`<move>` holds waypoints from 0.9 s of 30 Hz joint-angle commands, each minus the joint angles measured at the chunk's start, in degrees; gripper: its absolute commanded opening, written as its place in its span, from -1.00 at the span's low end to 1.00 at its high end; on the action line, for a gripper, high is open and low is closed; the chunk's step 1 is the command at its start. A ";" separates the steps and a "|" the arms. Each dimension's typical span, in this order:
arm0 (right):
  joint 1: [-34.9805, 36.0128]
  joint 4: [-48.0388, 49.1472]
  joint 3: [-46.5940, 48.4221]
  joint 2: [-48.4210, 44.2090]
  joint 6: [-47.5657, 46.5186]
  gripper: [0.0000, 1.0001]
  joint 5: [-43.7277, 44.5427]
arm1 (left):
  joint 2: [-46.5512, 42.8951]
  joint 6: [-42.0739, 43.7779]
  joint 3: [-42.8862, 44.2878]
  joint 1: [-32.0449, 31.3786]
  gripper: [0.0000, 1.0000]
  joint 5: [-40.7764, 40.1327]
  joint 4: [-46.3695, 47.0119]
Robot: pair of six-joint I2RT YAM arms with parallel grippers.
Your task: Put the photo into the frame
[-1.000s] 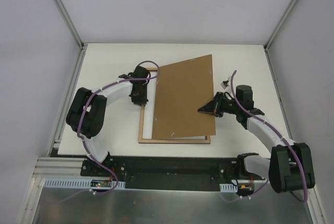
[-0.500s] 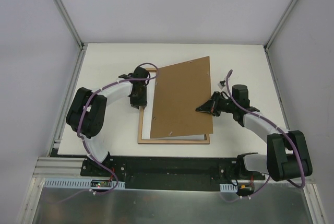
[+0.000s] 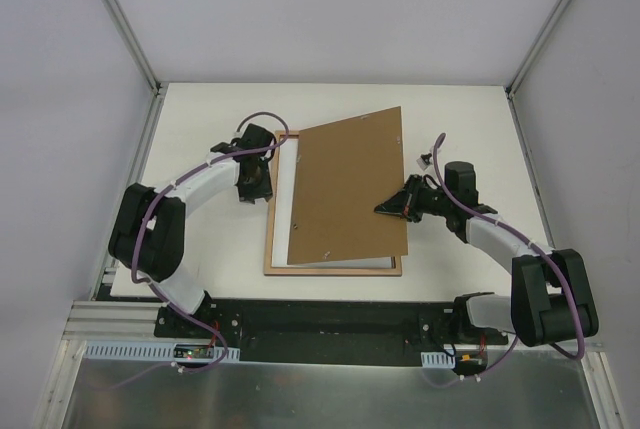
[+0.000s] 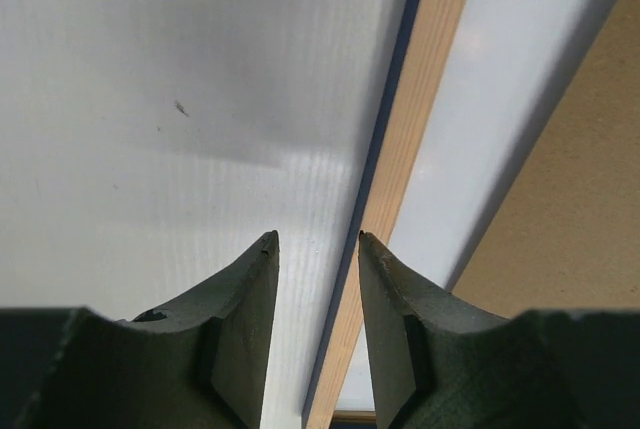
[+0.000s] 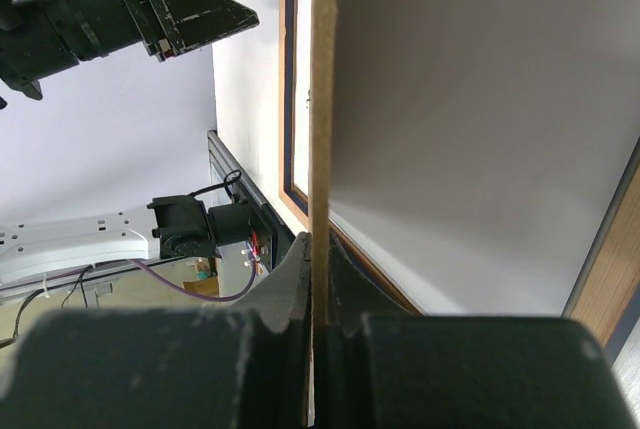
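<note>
The frame [image 3: 330, 271] lies face down on the table, its wood-coloured back up. A white sheet [image 3: 279, 211] lies inside it; no printed side shows, so I cannot tell if it is the photo. My right gripper [image 3: 392, 208] is shut on the right edge of the brown backing board [image 3: 345, 189] and holds it tilted over the frame. In the right wrist view the board [image 5: 322, 99] is edge-on between the fingers of that gripper [image 5: 318, 244]. My left gripper [image 3: 252, 179] is open and empty over the frame's left rail [image 4: 400, 179], which shows between its fingertips in the left wrist view [image 4: 318, 239].
The white table [image 3: 200, 129] is bounded by metal posts and grey walls at the left, right and back. A black rail [image 3: 330, 319] runs along the near edge. In the left wrist view the white sheet [image 4: 500, 149] and the board [image 4: 590, 199] lie to the right of the rail.
The right gripper first shifted the board a little left and has since held still. The left gripper has moved slightly left, to the frame's left rail.
</note>
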 commanded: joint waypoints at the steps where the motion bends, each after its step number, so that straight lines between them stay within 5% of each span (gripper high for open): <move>1: 0.22 6.30 2.08 -1.55 -0.58 -1.00 -2.36 | -0.62 -1.99 -1.70 1.25 -0.29 -2.11 -1.34; 27: 4.44 9.99 2.08 5.47 2.06 -0.99 -0.78 | 5.80 -3.22 -3.28 1.25 -0.68 2.19 2.35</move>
